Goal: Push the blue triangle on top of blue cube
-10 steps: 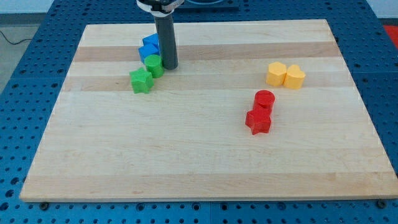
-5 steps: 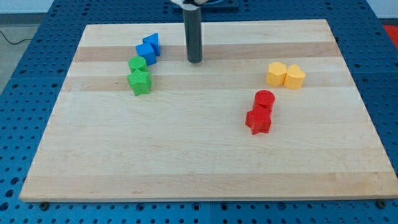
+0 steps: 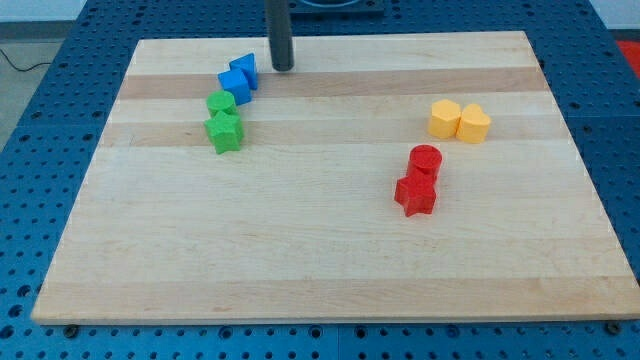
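Here my tip [image 3: 283, 68] stands just to the view's right of the blue triangle [image 3: 244, 69], near the surface's [image 3: 320, 260] top edge. The blue triangle touches the blue cube [image 3: 233, 85], sitting up and right of it. There is no pincer to open or close. I judge a short, gentle push toward the view's lower left is best, keeping clear of the 2 green blocks [image 3: 222, 117] below.

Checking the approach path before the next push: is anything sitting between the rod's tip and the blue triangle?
Nothing visible. My tip stands just to the view's right of the blue triangle, with only bare board between them; the blue cube touches the triangle on its lower left.
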`<action>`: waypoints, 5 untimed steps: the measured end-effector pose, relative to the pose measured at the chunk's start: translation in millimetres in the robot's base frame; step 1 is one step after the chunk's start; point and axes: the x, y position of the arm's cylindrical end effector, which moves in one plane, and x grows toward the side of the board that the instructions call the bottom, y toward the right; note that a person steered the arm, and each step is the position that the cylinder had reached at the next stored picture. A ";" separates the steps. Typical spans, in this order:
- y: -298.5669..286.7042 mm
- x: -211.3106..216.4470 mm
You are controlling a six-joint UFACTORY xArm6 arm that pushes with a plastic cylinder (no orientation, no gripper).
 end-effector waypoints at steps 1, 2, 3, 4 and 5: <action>-28.4 0.0; -41.3 0.0; -40.0 0.0; -37.0 4.8; -37.1 19.2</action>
